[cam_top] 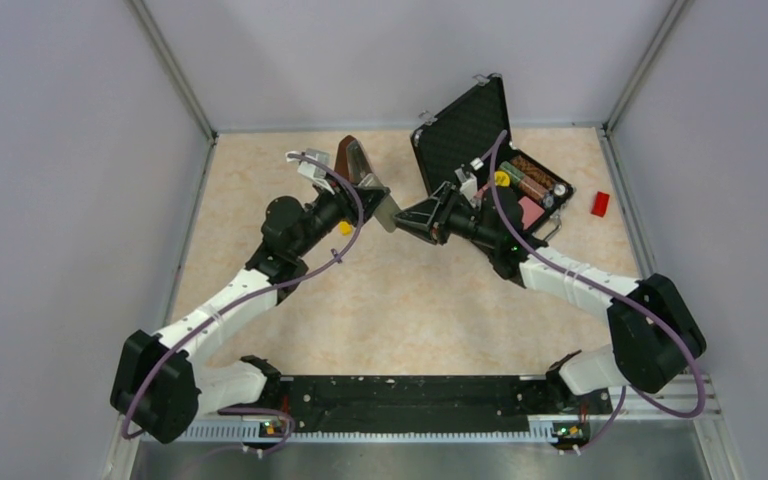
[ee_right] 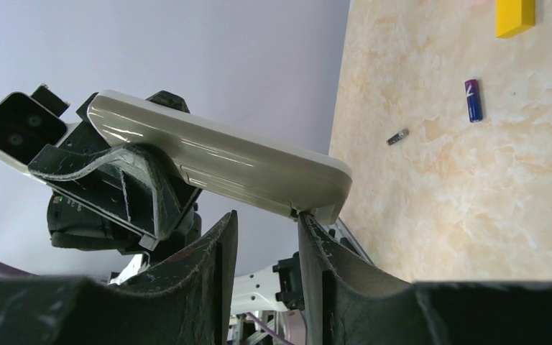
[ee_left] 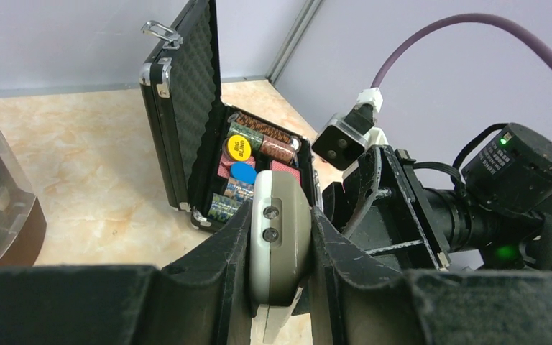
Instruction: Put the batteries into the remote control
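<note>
1. Remote control [ee_left: 282, 237]: held off the tabletop [cam_top: 400, 300], mid-rear of the work area, btw the two arms & just left of the black case [cam_top: 465, 135].
2. Left gripper [ee_left: 280, 215]: clamped on the remote control, one finger on each side of its body. The narrow end w/ two small round dark spots faces the left wrist cam.
3. Right wrist view: the remote's plain grey side shows, its long body slanting down to the right. Its end sits just above the right gripper [ee_right: 266, 219].
4. Right gripper: jaws partly apart, nothing btw them. One fingertip [ee_right: 307, 228] touches the underside edge of the remote's end.
5. Batteries: bluish-purple battery [ee_right: 474, 99] lies flat on the tabletop, well apart from the remote. Dark grey battery [ee_right: 397, 136] lies near it, also flat; tiny in view, detail unclear. Both are outside the remote.
6. Yellow block [ee_right: 514, 16]: on the tabletop near the purple one; in the top view it sits beside the left arm's wrist.
7. Red block [cam_top: 600, 203]: right of the case, near the right wall.
8. Case: lid up, foam-lined. Inside are chip rolls, a yellow disc [ee_left: 238, 147] marked BIG BLIND & a blue disc [ee_left: 243, 172].
9. Clear container [cam_top: 355, 160] w/ brown base: at the rear, behind the left gripper.
</note>
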{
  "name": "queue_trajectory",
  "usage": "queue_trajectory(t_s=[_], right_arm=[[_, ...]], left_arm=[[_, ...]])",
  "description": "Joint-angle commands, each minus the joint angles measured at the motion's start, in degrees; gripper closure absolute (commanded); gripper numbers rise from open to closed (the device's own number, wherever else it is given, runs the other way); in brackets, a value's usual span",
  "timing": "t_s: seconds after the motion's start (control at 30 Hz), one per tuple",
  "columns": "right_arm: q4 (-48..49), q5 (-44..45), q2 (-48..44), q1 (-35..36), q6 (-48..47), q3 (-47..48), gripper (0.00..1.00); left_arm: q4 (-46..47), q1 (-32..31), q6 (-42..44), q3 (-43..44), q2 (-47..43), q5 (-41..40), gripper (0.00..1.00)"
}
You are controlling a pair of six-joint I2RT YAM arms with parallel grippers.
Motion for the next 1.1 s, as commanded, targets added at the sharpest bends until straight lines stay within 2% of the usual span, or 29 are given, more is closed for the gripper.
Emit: queue_trajectory(t_s=[0.0,0.13,0.3,0.4,0.67,1.07], right_arm=[[7.53,1.63,2.17,0.61,0.06,0.85,0.64],[8.40,1.57,2.13,0.67,0.43,0.49,0.64],[0.02,2.65,1.78,0.69,-1.03,2.18,0.64],[-2.04,2.74,2.28,0.61,-1.17,2.80,0.60],[-5.32,3.01,2.54,0.63,-2.52,4.58,0.59],[-6.83,4.47,3.31,0.62,-3.54,5.21,0.65]], left_arm=[[12.32,-2.85,-13.26,3.95,-0.59,12.39,1.00],[12.37,-2.86,-12.56,3.64,-0.88,12.16,1.00],[7.77,-2.85,-5.33,3.97,-3.13,9.16,1.00],[6.20,-2.85,-2.92,4.97,-3.19,10.55,1.00],[5.00,-3.37,-1.40,5.62,-2.46,11.67,1.00],[5.45,-3.73,-2.64,6.44,-1.80,13.94,1.00]])
